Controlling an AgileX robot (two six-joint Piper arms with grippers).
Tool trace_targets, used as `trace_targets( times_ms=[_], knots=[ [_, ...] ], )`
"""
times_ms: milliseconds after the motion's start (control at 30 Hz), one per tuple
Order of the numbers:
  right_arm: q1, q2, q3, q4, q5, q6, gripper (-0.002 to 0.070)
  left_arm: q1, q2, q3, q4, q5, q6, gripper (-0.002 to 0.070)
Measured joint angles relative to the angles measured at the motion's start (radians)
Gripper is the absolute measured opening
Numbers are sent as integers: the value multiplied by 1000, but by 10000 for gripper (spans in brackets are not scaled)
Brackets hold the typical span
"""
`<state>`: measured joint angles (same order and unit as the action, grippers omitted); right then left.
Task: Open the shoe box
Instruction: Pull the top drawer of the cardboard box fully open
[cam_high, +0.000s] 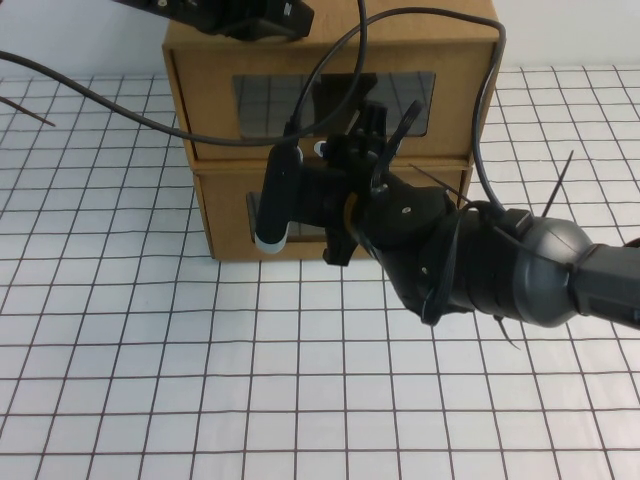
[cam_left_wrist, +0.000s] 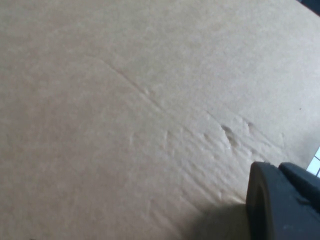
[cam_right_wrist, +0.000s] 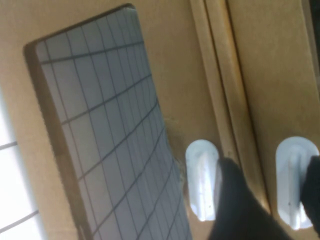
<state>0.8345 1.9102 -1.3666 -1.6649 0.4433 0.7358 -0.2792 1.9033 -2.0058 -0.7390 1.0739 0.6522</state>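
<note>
A white table ruled with a dark grid fills the scene, with a pale wall behind its far edge. At the far centre two brown cardboard shoe boxes are stacked, the upper shoe box sitting squarely on the lower shoe box. Each has a dark clear window in its near face, and the upper window is the plainer of the two.

The dark right arm comes in from the right and crosses in front of the stack, covering most of the lower box's near face and its window. A black bar with a white end mounted on that arm stands upright before the lower box. The right gripper is right at the boxes' near face, at the seam where the two meet. Its black fingers are spread apart, not clamped on anything. One finger lies between two white pull tabs and the other beyond the right-hand white tab, so that tab sits between them. The left-hand white tab lies beside the window, across the seam. Which box each tab belongs to I cannot tell.

A thin black cable runs from the left across the upper box's face, and a second black cable loops down its right side.

The left gripper hangs over the flat cardboard top of the upper box at the far side. Whether it is released or clenched I cannot tell.
</note>
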Motion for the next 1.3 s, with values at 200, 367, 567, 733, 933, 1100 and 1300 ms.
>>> trace_targets(
  times_ms=[200, 367, 567, 733, 933, 1100, 1300],
  knots=[
    [0, 1, -1, -5, 6, 0, 224, 0, 0, 0, -2, 0, 0, -2],
    [-2, 1, -7, -14, 14, 0, 127, 0, 0, 0, -2, 2, 0, -2],
    [-2, 12, -28, -12, 34, 0, 81, 0, 0, 0, -2, 2, 0, -2],
    [-2, 43, -67, -10, 69, -2, 66, 0, 0, 0, -2, 2, 0, -2],
    [-2, 56, -78, -21, 90, -48, 15, 0, 4, 3, 26, 53, -11, -2],
    [0, 42, -55, -21, 90, -53, 13, 0, 6, 6, 32, 64, -30, -2],
    [18, -37, 33, -5, 91, -53, 8, -2, 6, 6, 26, 88, -43, -3]
  ],
)
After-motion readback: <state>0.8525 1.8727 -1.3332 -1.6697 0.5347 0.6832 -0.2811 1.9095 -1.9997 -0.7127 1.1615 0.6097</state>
